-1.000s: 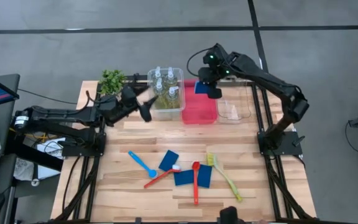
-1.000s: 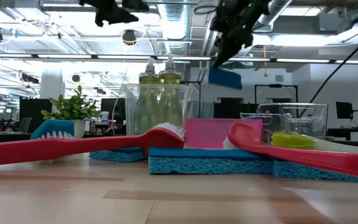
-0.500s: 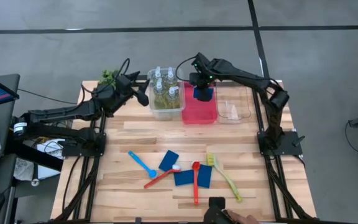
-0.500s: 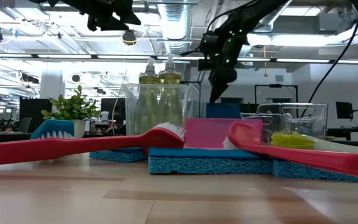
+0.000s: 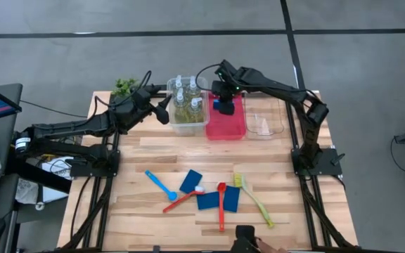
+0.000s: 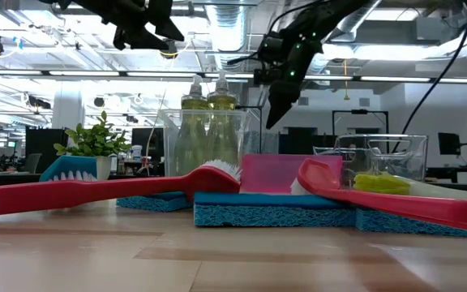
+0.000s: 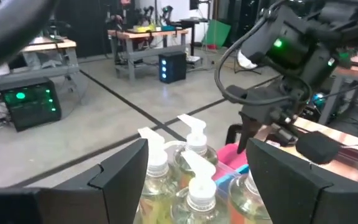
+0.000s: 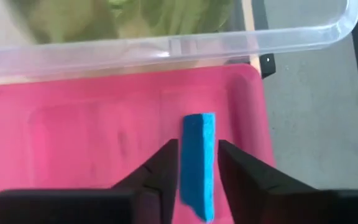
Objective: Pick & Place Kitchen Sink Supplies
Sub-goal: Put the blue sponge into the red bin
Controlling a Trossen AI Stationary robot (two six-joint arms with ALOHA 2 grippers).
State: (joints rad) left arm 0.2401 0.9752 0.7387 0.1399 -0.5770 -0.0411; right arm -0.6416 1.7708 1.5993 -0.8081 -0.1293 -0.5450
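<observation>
My right gripper (image 5: 223,104) hangs over the far part of the red bin (image 5: 225,126), open above a blue sponge (image 8: 197,143); in the low view it (image 6: 272,113) is above the bin's wall (image 6: 290,174). My left gripper (image 5: 163,110) is open and empty, hovering left of the clear bin (image 5: 188,124) that holds several yellow-green bottles (image 7: 191,155). Three more blue sponges (image 5: 208,200) lie flat on the near part of the table among a blue brush (image 5: 162,185), two red brushes (image 5: 221,205) and a yellow-green brush (image 5: 253,200). My right gripper has let go of the blue sponge, which is in the red bin below the fingers. The fingers come from above, slanting down. The sponge stands on edge, its narrow edge (image 8: 197,186) toward the wrist camera.
A second clear bin (image 5: 264,121) stands right of the red one. A small green plant (image 5: 125,86) is at the far left corner, behind my left arm. Bare wood stretches across the middle of the table (image 5: 188,151).
My right gripper carried the sponge from the red bin's far right corner leftward and down over the bin, then let it go, rose a little and turned. My left gripper drew back from the clear bin's near left corner toward the far left, staying open.
</observation>
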